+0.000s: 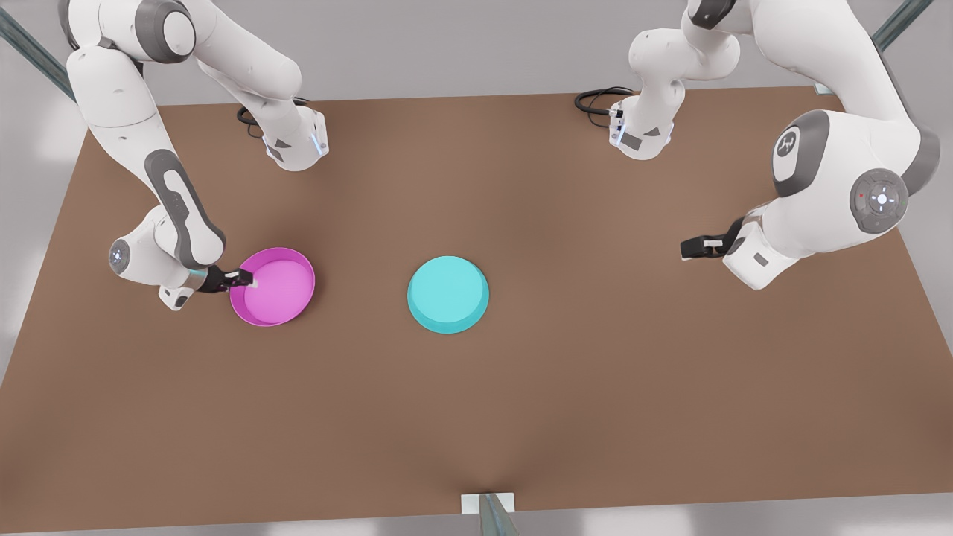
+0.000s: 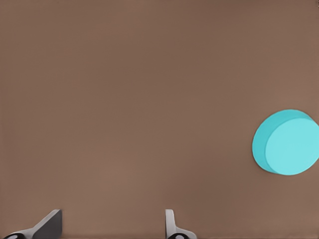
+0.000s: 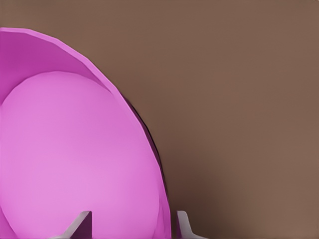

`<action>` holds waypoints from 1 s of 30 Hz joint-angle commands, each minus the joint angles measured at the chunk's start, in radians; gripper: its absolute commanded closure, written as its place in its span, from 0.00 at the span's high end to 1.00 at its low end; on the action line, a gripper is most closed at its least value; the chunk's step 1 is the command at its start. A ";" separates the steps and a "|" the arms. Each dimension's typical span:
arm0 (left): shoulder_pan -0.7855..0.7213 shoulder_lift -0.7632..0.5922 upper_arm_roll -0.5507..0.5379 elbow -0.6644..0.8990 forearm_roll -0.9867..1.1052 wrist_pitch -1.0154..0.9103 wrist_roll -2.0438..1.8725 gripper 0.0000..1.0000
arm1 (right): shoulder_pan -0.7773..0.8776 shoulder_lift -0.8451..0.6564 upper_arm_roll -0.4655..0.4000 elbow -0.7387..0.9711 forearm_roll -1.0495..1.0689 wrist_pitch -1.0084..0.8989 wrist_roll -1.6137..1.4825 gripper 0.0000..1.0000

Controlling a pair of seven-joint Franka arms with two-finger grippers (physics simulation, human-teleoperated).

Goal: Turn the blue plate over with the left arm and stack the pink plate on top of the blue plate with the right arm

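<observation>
The pink plate lies open side up on the table at the front view's left. My right gripper is at its near-left rim. Seen from the right wrist, the right gripper is open, with one finger over the pink plate and the other outside the rim. The blue plate rests at the table's middle with its flat base up. My left gripper hovers far off at the front view's right. From the left wrist, the left gripper is open and holds nothing, and the blue plate lies apart from it.
The brown table has bare surface between and in front of the two plates. Black cables lie near the arm bases at the back edge. A small bracket sits at the table's front edge.
</observation>
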 commanded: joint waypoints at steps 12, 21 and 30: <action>0.000 -0.002 0.008 0.019 -0.002 -0.008 0.114 1.00 | -0.015 0.016 0.002 0.006 0.001 0.000 -0.072 0.28; 0.002 -0.006 0.015 0.019 0.002 -0.137 0.108 1.00 | -0.014 -0.005 0.020 0.016 0.003 -0.015 -0.071 0.21; 0.002 0.014 -0.003 0.105 -0.013 -0.137 0.056 1.00 | -0.006 -0.042 0.080 0.041 0.055 -0.041 -0.069 0.21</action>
